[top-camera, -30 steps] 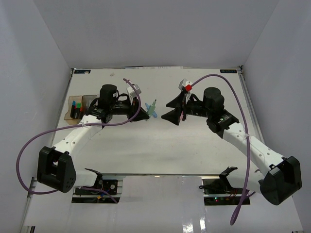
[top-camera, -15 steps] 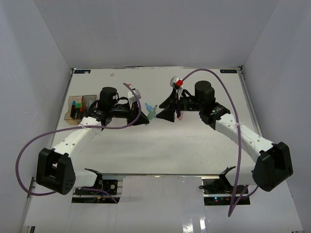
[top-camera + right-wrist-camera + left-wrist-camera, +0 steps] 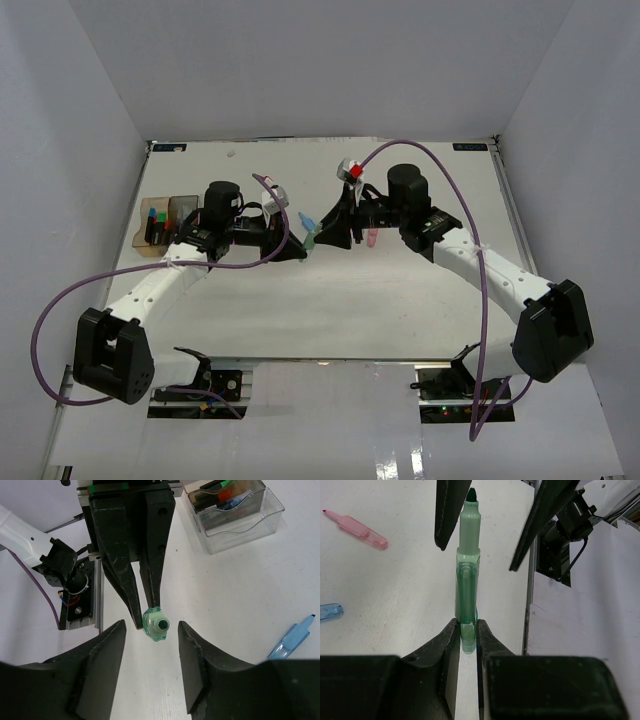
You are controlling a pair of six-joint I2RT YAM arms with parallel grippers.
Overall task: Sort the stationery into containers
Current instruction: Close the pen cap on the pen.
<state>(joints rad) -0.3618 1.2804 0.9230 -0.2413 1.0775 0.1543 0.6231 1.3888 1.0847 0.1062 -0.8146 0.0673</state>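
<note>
While containers point(image 3: 165, 222) hug the 9 o'clock edge of the table point(image 3: 330, 300), bare surface lies toward 6. Left gripper point(image 3: 466, 626) clamps a pen point(image 3: 468, 580); right gripper point(image 3: 151, 625), half-open, straddles its tip without contact.

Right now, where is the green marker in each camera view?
Top external: green marker mid-table, between the two grippers.
Left wrist: centre, pointing away, pinched by the left gripper.
Right wrist: centre, tip toward camera, between the open fingers of the right gripper.
Shared landmark: the blue pen beside it.

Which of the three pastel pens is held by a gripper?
The green pen, clamped in the left gripper; the pink pen and blue pen lie on the table.
</note>
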